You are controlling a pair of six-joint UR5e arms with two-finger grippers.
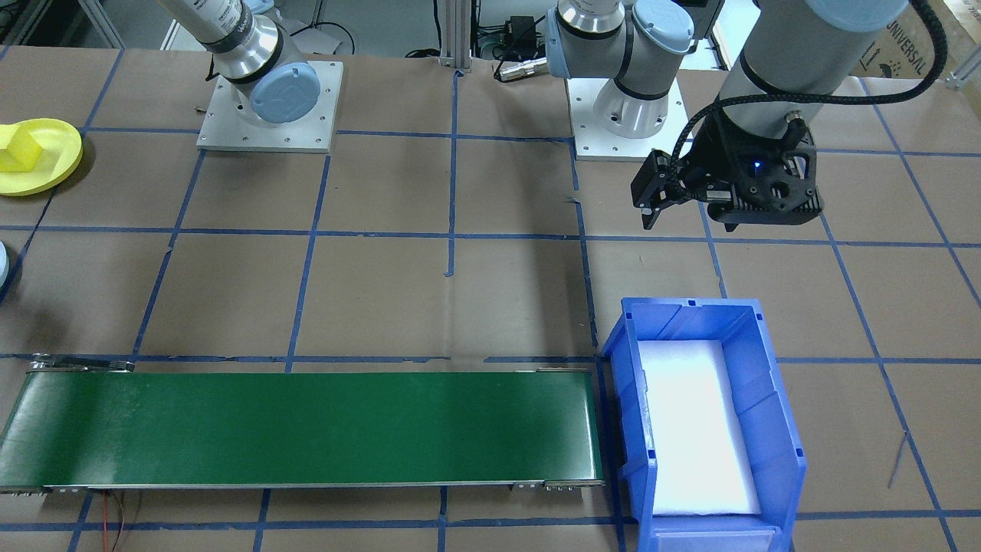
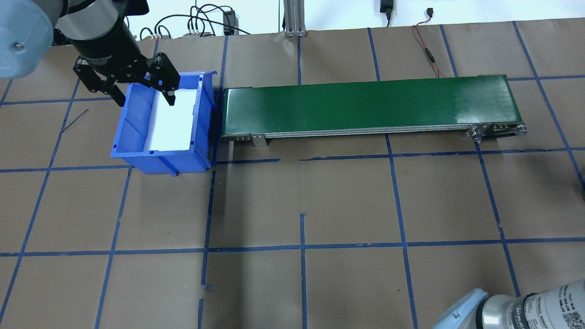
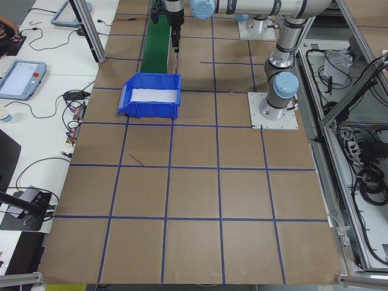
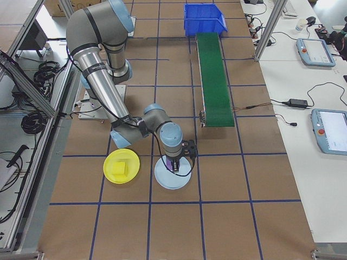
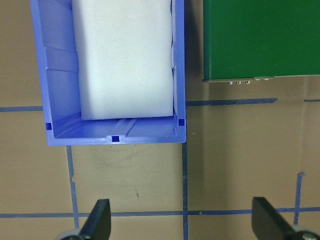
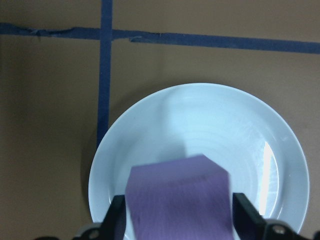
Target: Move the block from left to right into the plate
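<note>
My right gripper [image 6: 177,225] clamped on purple block [image 6: 179,197] above plate [image 6: 200,125]; lower centred, release gently; left gripper [image 5: 180,222] open, idle

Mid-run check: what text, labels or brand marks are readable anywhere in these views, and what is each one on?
"UNIVERSAL": on the cardboard box at the top right of the front-facing view, with handling symbols beside it.
White lettering on the left gripper collar: too blurred to read.
Print and codes on the right arm's label: too small to read.
Lettering along the right arm's long link: too small to read.
</note>
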